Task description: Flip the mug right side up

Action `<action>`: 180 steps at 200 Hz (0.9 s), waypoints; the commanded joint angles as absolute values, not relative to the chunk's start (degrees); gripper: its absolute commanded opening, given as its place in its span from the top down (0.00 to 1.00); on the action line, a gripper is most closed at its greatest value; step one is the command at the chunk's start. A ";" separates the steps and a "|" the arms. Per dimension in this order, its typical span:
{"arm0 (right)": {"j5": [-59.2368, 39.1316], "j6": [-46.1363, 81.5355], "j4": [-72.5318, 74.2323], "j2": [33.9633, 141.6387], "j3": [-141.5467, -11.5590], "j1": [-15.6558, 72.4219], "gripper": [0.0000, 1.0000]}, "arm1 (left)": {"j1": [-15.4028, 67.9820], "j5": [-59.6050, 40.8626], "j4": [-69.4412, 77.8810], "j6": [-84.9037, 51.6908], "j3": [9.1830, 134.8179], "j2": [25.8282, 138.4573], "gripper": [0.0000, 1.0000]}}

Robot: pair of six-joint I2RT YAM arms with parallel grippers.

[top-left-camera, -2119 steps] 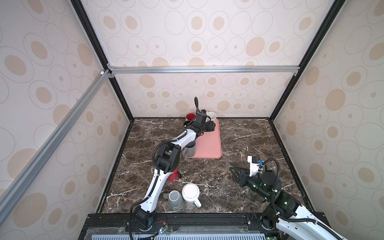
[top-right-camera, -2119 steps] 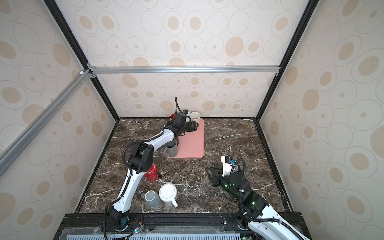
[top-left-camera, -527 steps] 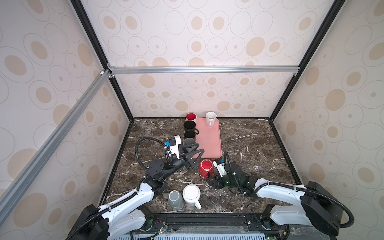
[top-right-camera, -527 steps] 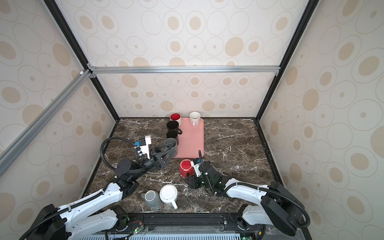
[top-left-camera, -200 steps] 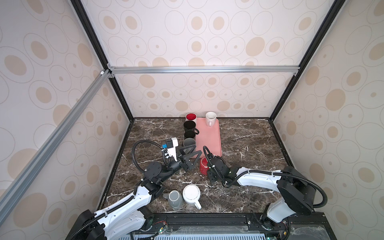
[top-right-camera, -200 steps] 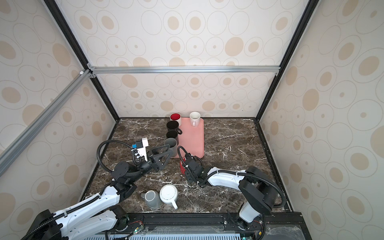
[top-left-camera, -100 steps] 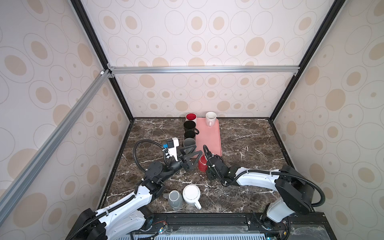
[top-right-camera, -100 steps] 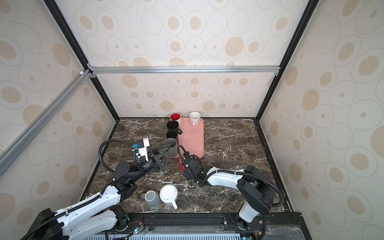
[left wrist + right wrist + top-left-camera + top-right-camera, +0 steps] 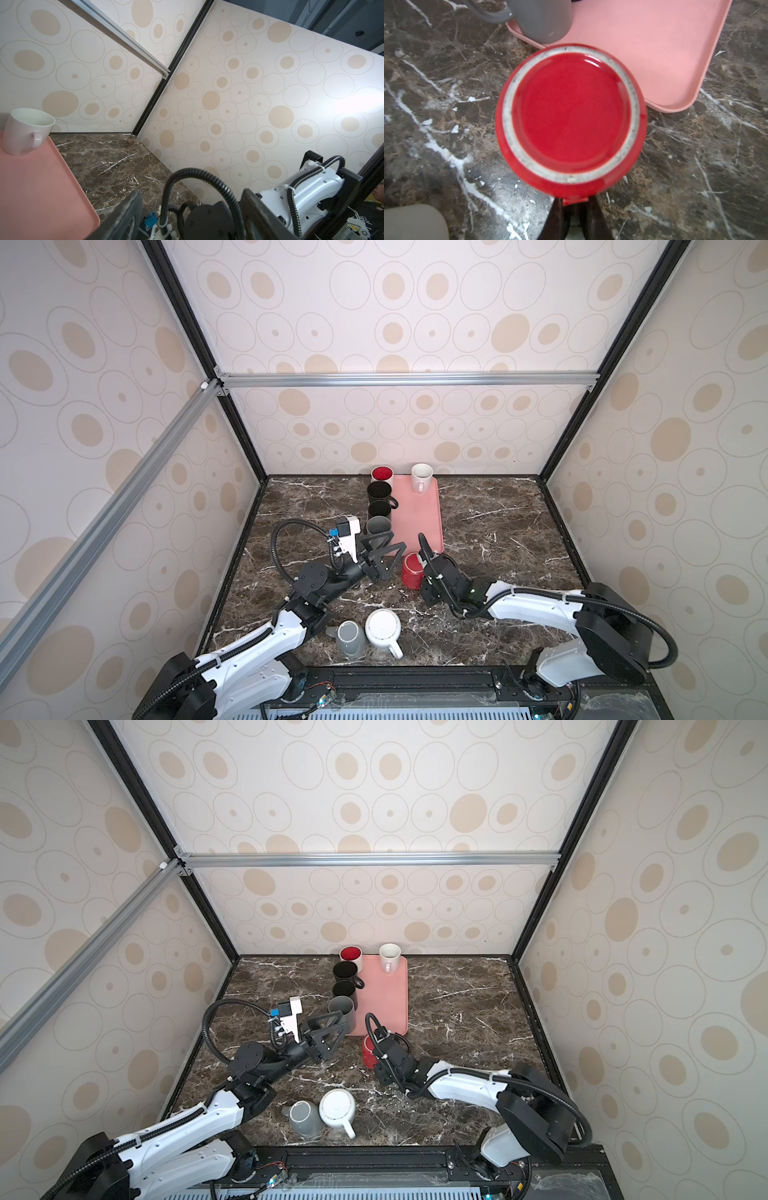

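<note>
Mug point(image 9: 571, 114) handle clamped in right gripper point(image 9: 574, 201).

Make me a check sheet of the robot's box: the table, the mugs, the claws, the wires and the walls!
Surface: tabletop, dark marble with white veins.
Job's things: red mug stands upside down by the pink tray's near edge.
Clutter: upright white mug on the tray; red-lined mug, far black mug, near black mug and grey mug along its left edge; front grey mug and base-up front white mug near the front.
Grippers: right gripper shut on the red mug's handle; left gripper open, empty, beside that mug.
Cables: left hose and right hose, neither seen snagged.
Surroundings: spotted walls, metal beam.
</note>
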State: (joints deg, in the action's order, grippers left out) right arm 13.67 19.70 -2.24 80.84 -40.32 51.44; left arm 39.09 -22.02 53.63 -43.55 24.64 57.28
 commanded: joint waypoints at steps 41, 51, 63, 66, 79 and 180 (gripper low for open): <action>9.15 23.12 4.02 63.55 -41.22 45.23 1.00 | 38.79 -24.75 63.46 -47.17 23.43 61.63 0.26; 7.80 23.75 6.93 61.00 -40.94 44.29 1.00 | 38.82 -25.08 65.16 -47.67 23.05 62.25 0.25; 5.80 24.43 9.69 58.75 -41.43 43.54 1.00 | 38.80 -25.29 66.74 -48.04 22.69 62.75 0.25; 5.15 24.63 10.34 58.25 -41.73 43.44 1.00 | 38.83 -25.42 67.19 -48.05 22.63 62.83 0.26; 2.31 25.49 13.90 56.65 -42.75 43.15 1.00 | 38.81 -26.13 68.90 -48.25 22.59 63.23 0.25; -16.40 37.54 39.95 56.50 -45.76 43.11 1.00 | 38.78 -28.06 76.66 -49.60 23.00 63.83 0.23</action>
